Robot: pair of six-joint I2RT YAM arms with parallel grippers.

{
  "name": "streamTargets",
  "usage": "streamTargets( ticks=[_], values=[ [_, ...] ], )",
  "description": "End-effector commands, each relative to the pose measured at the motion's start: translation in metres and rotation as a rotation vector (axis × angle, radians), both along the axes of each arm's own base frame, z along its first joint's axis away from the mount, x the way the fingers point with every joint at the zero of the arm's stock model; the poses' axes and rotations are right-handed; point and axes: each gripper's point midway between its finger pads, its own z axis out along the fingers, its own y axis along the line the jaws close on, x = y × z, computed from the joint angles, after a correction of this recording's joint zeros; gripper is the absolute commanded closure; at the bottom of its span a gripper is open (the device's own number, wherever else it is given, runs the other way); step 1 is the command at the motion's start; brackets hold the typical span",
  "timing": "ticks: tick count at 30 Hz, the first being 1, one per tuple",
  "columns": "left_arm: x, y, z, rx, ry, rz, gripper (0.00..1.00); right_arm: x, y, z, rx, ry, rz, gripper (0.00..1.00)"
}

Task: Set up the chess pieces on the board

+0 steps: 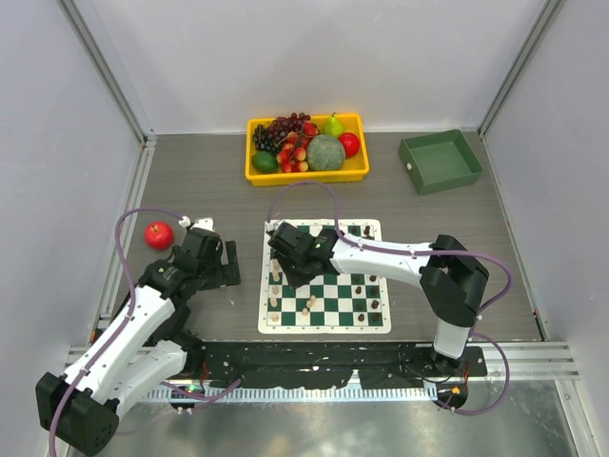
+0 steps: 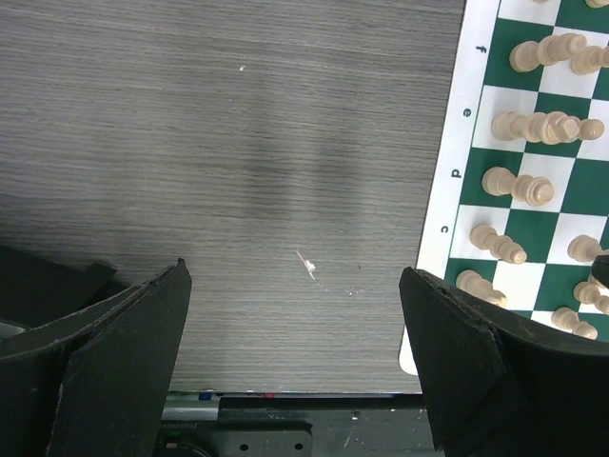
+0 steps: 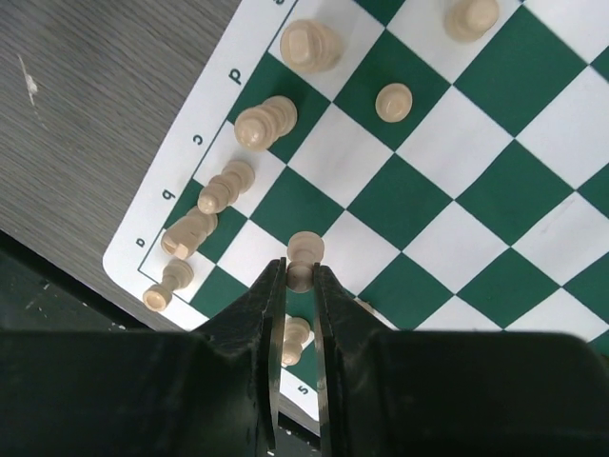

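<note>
The board (image 1: 335,307) lies mid-worktop (image 1: 190,181), with light chess pieces (image 1: 275,291) along its 9 o'clock side and dark ones toward 3 o'clock. The right pincer (image 1: 288,278) hangs over the 9 o'clock half. The left pincer (image 1: 231,264) sits just off the board at 9 o'clock. A yellow fruit tray (image 1: 304,177) stands at 12 o'clock, a green bin (image 1: 449,180) at 1 o'clock and a red apple (image 1: 159,234) at 9 o'clock.

Left wrist: the fingers stand wide apart over bare worktop, the board edge at 3 o'clock.

Right wrist: the fingers are nearly together, clamped on a light pawn (image 3: 304,249) over the board's 9 o'clock half.
</note>
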Motion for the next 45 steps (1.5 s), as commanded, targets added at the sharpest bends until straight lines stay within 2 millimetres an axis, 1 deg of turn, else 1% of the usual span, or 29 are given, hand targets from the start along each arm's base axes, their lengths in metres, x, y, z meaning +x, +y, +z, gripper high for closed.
streamTargets(
  ticks=[1,6,10,15,22,32,36,45],
  values=[
    [0.003,0.001,0.004,-0.005,-0.027,0.013,0.01,0.016,0.013,0.014,0.025,-0.060,-0.045,0.80],
    [0.003,0.002,0.004,-0.001,-0.027,0.013,0.00,0.024,0.019,0.011,0.033,-0.062,-0.061,0.80],
    [0.004,0.002,0.005,-0.002,-0.030,0.012,0.01,0.028,0.023,0.004,0.022,-0.055,-0.066,0.80],
    [0.004,0.001,0.004,-0.003,-0.028,0.013,0.00,0.032,0.025,0.005,0.031,-0.060,-0.073,0.79],
    [0.004,0.002,0.002,-0.003,-0.025,0.016,0.00,0.034,0.024,-0.002,0.016,-0.053,-0.079,0.79],
    [0.005,0.001,0.003,-0.005,-0.027,0.018,0.00,0.043,0.025,-0.002,0.017,-0.060,-0.091,0.79],
    [0.006,0.000,0.002,-0.003,-0.022,0.013,0.00,0.047,0.024,-0.005,0.011,-0.059,-0.096,0.78],
    [0.006,-0.001,0.001,-0.006,-0.020,0.010,0.00,0.046,0.021,-0.014,-0.008,-0.045,-0.095,0.78]
  ],
)
